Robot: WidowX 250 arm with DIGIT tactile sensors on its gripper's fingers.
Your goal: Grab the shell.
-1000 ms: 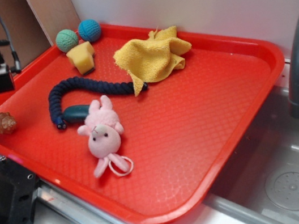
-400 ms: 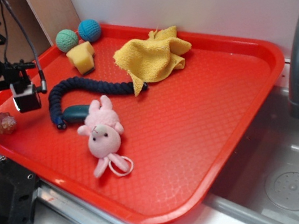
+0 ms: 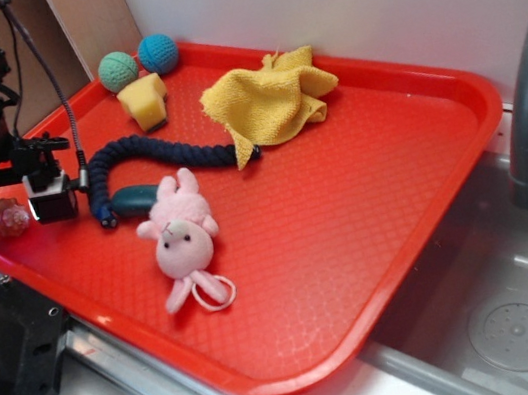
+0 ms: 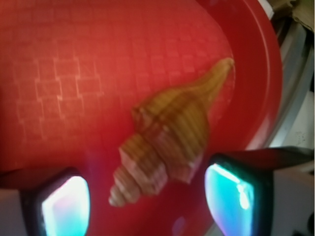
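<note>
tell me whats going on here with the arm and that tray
The gripper is open and hovering at the near left corner of the red tray, with its fingers on either side of the shell. The wrist view shows the shell lying flat on the tray between the fingertips, not yet pinched. The bunny, rope and cloth lie untouched.

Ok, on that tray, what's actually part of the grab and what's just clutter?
Part of the job:
- shell, lying on the red tray near its edge
- gripper, open, a finger on either side of it

Just lying about:
- pink plush bunny
- yellow cloth
- navy rope
- yellow sponge
- two yarn balls
</note>
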